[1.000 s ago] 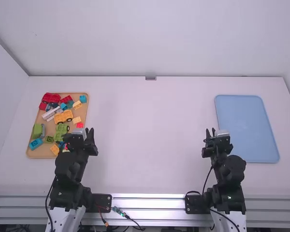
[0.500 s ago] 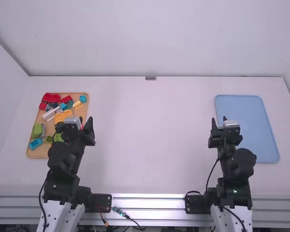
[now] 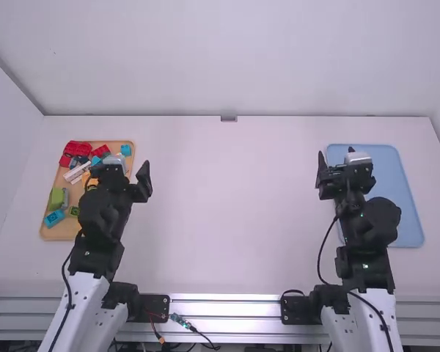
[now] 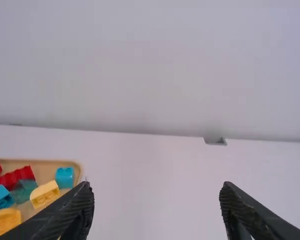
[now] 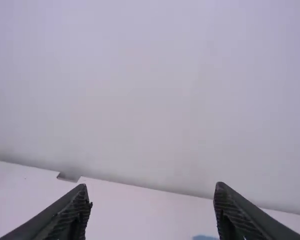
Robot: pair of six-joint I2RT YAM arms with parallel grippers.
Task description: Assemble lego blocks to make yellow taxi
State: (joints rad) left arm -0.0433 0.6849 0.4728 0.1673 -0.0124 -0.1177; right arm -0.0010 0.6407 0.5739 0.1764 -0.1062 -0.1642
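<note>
Both pairs of jaws stood apart, empty. Blocks (image 3: pixel 56 199) lay in the tan tray (image 3: pixel 59 232), presumably as stock; the blue tray (image 3: pixel 397 183) likely awaited assembly.

Across the upper part of the high view I see a plain white back wall (image 3: pixel 227 59), with a pale side wall (image 3: pixel 4 132) slanting down at the left edge. Under them my white table (image 3: pixel 227 213) spreads through the middle. A small grey fitting (image 3: pixel 228 118) sits at the centre of its far edge; I also see it right of centre in my left wrist view and toward the lower left in my right one. Silvery grooved rails (image 3: pixel 224 308) run along the bottom. Low and left of centre, I see thin wires, a little green connector (image 3: pixel 180 320) and an orange plug (image 3: pixel 161 339).
</note>
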